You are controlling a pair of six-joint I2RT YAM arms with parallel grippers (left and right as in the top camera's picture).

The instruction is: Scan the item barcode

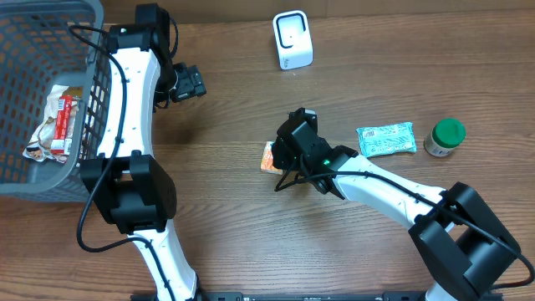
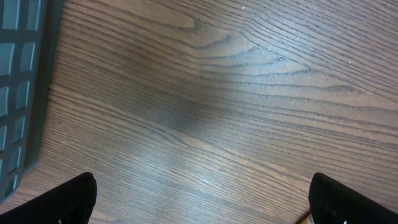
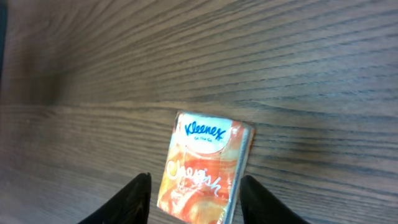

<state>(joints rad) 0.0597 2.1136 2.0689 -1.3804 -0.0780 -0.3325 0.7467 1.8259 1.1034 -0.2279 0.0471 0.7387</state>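
Orange Kleenex pack [image 3: 202, 165] is lying flat on the wooden surface [image 3: 261, 56]. The right gripper [image 3: 194, 180] is straddling it, jaws parted. The left gripper [image 2: 202, 186] is hovering wide open.

Orange tissue pack [image 3: 202, 171] (blue logo), grey basket [image 1: 33, 33], green-lidded jar [image 1: 445, 136], woodgrain table [image 1: 226, 109]

Evenly lit; wrist views blurred.

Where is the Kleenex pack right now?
Overhead, the Kleenex pack lies near the centre of the table, under the right gripper, left of the green packet; the right wrist view shows it between the fingers.
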